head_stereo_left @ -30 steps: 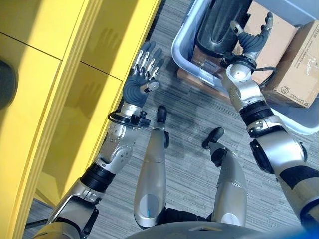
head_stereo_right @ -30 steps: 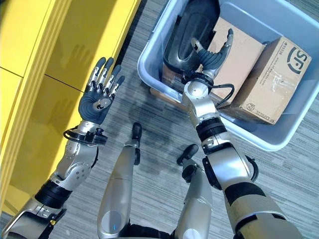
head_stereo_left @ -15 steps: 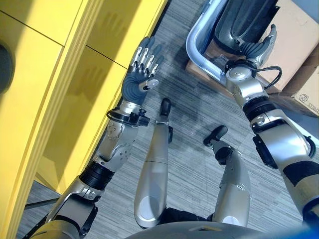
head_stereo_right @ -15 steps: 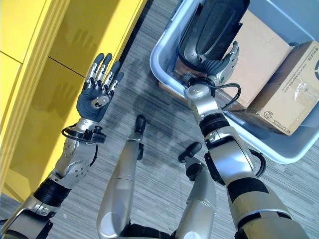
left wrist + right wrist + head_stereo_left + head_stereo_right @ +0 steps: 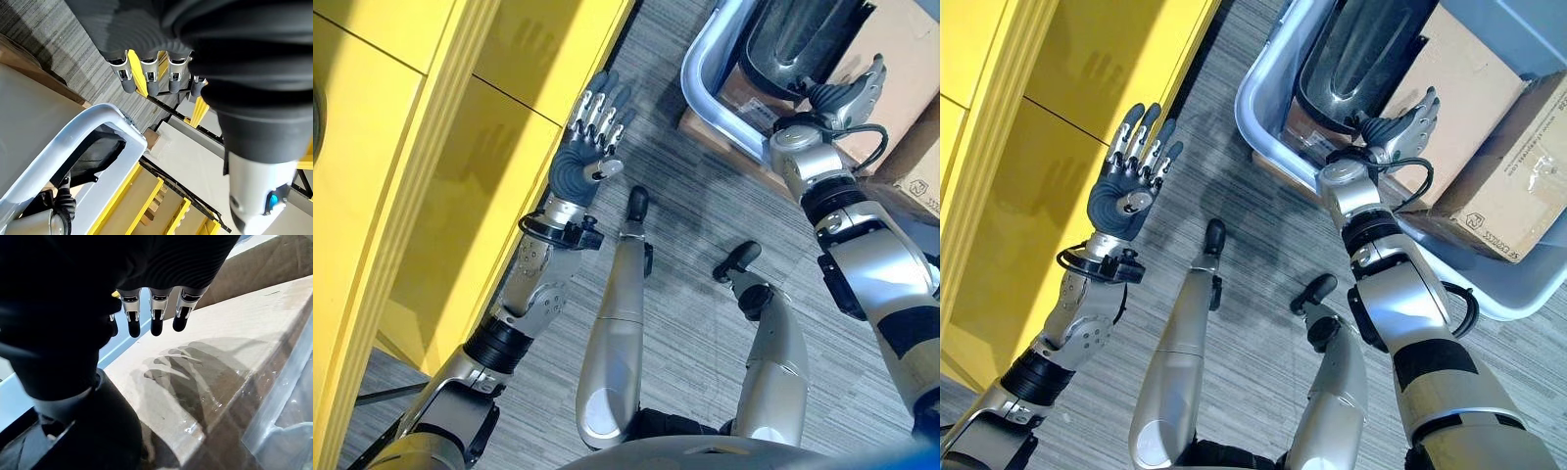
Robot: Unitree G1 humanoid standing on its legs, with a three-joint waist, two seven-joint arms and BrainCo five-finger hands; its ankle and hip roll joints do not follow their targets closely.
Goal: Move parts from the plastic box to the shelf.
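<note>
Right hand [image 5: 1393,128] is over the plastic box [image 5: 1263,83], fingers [image 5: 153,313] straight and spread, holding nothing. It hovers palm-down above the flat cardboard box [image 5: 1464,73], between the black curved part [image 5: 1361,49] and the second cardboard box [image 5: 1528,186]. Its shadow falls on the cardboard in the right wrist view; fingertips look clear of the surface, no contact visible.

Left hand [image 5: 1131,176] is raised beside the yellow shelf [image 5: 1087,88], palm open, fingers extended, empty. Not touching the shelf.

Parts: all still in the plastic box on the floor. Black part sits against the box's near-left wall, the flat cardboard box beside it, the other cardboard box further to the robot's right.

Change vs. half a second ago: right hand has shifted off the black part's edge, to the right, and is now over the cardboard box, with fingers still splayed. A second ago it was further back with thumb and fingers wide apart. Left hand has barely moved. Whole scene shifted a bit too, so the head camera moved.
</note>
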